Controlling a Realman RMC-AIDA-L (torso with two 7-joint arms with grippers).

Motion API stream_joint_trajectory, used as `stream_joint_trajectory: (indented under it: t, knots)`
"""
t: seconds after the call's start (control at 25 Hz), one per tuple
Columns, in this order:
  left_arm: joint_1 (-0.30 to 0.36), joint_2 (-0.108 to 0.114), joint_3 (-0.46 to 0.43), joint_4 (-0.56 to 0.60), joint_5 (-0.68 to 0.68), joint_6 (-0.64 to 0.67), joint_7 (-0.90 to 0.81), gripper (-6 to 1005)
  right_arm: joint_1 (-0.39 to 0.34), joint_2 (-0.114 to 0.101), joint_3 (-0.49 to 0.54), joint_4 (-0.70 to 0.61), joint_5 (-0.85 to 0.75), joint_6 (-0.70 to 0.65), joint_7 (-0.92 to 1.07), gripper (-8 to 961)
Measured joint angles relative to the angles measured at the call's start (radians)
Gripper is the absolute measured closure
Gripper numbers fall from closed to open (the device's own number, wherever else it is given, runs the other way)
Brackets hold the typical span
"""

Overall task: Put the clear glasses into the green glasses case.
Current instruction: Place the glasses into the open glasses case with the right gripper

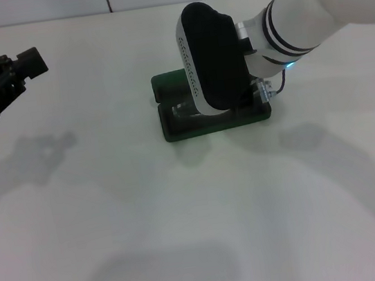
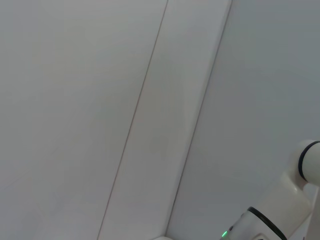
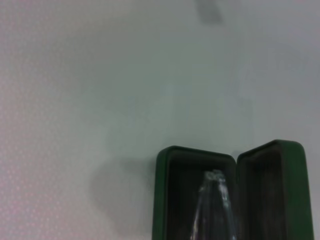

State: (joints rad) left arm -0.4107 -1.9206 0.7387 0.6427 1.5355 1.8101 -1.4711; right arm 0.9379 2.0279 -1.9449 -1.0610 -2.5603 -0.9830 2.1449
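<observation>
- Glasses (image 3: 216,210) show plainly only in the right wrist view — a clear, colourless shape lying inside one half of the open green glasses case (image 3: 165,195), with the other half standing open beside it.
- From the head view the right arm's bulky wrist covers most of the case (image 1: 179,129); only its dark green edges and a pale glint of the clear glasses (image 1: 184,109) show at the robot's left end.
- The case lies on the white table (image 1: 185,224), a little beyond the middle, open.
- The right hand is down over the case, directly above the glasses, yet its fingers are hidden in every view — whether they are apart, together or clamped on the glasses I cannot tell.
- The left hand (image 1: 31,62) hangs well apart from the case, at the robot's far left above the table; it touches nothing, and its spread cannot be judged.
- The left wrist view shows only bare pale surface and a part of the right arm (image 2: 285,200).
</observation>
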Motion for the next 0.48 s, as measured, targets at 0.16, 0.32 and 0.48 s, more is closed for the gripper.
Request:
stream_joint_trajectory:
  t: [0.16, 0.32, 0.48]
  knots:
    - [0.001, 0.0, -0.001, 0.0, -0.001, 0.0, 0.0, 951, 0.001, 0.0, -0.002, 0.0, -0.007, 0.001, 0.001, 868]
    - [0.0, 0.0, -0.001, 0.0, -0.002, 0.0, 0.0, 950, 0.003, 0.0, -0.003, -0.002, -0.014, 0.0, 0.001, 856]
    - [0.0, 0.0, -0.001, 0.0, -0.002, 0.0, 0.0, 950, 0.002, 0.0, -0.003, -0.011, -0.014, -0.007, 0.001, 844]
